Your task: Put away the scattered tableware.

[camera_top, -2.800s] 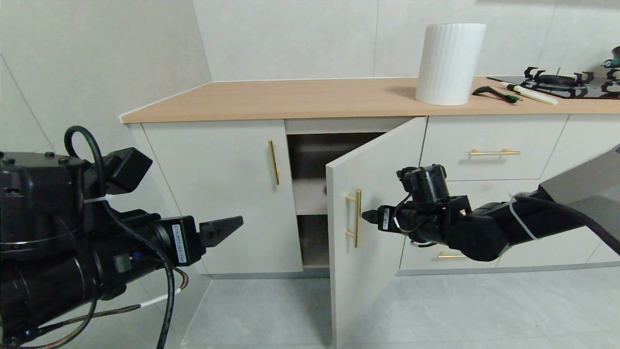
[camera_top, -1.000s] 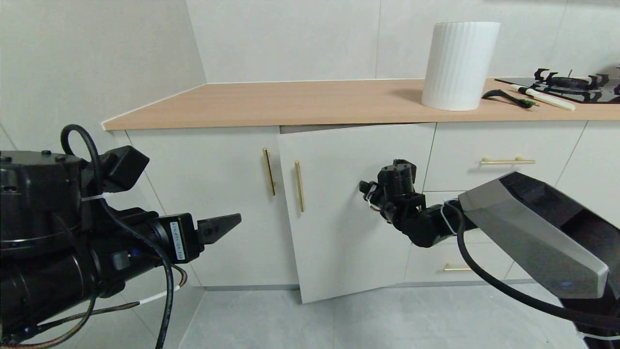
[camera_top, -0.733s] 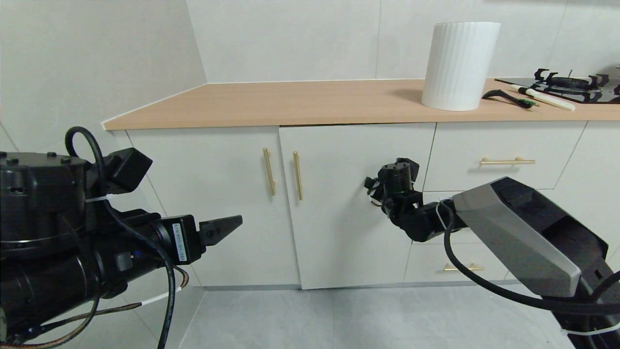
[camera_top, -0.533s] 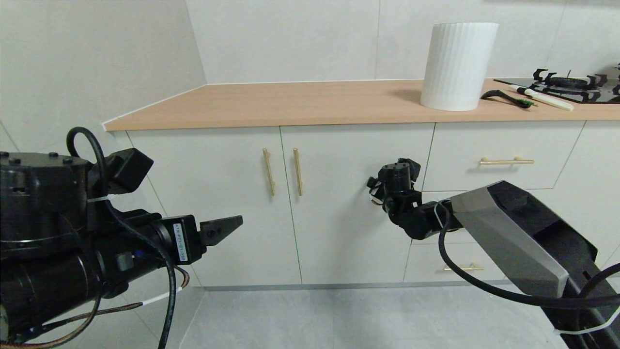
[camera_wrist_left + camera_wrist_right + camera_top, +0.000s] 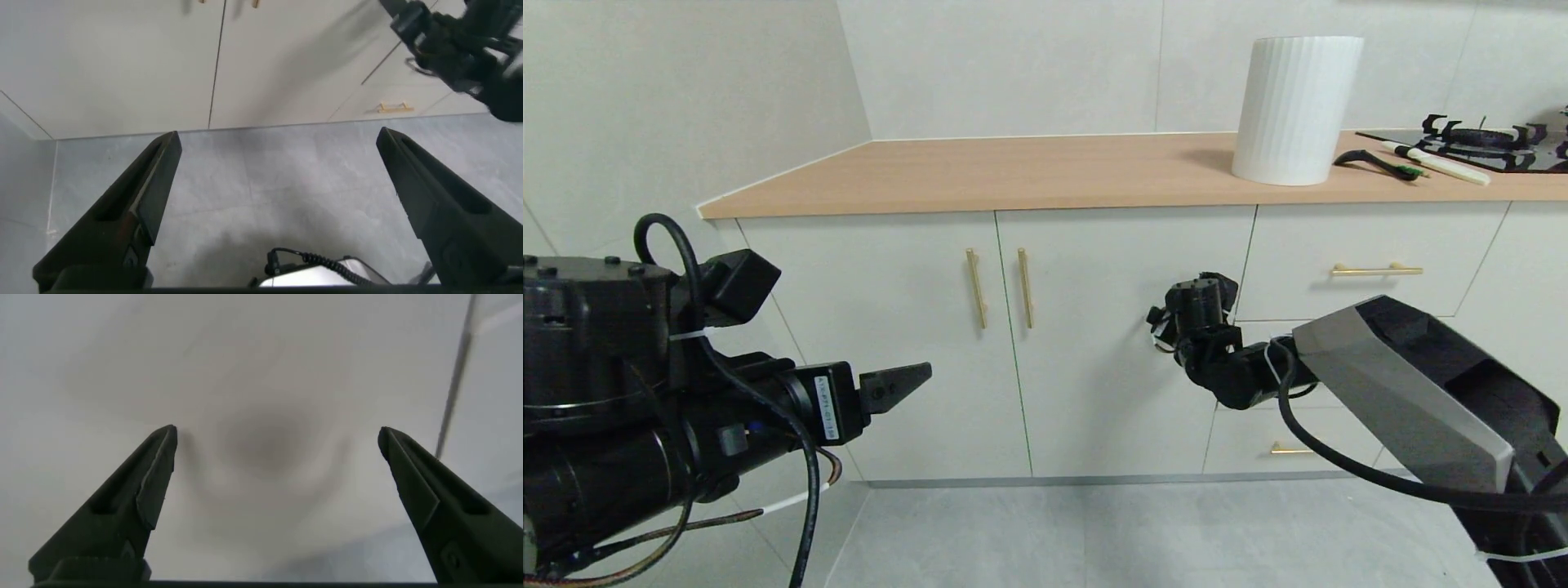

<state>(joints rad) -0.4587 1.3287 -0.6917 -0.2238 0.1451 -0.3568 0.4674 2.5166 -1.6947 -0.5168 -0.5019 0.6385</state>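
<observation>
- Right wrist view: right gripper, jaws spread wide and holding nothing, faces the closed cabinet door close ahead.
- Left gripper: jaws equally wide, empty, above the floor before the cabinets.
- Tableware: dark utensil and white-handled knife lie on the countertop beside the white canister, well apart from both grippers.

Black arms, looping cables (white zip ties).
</observation>
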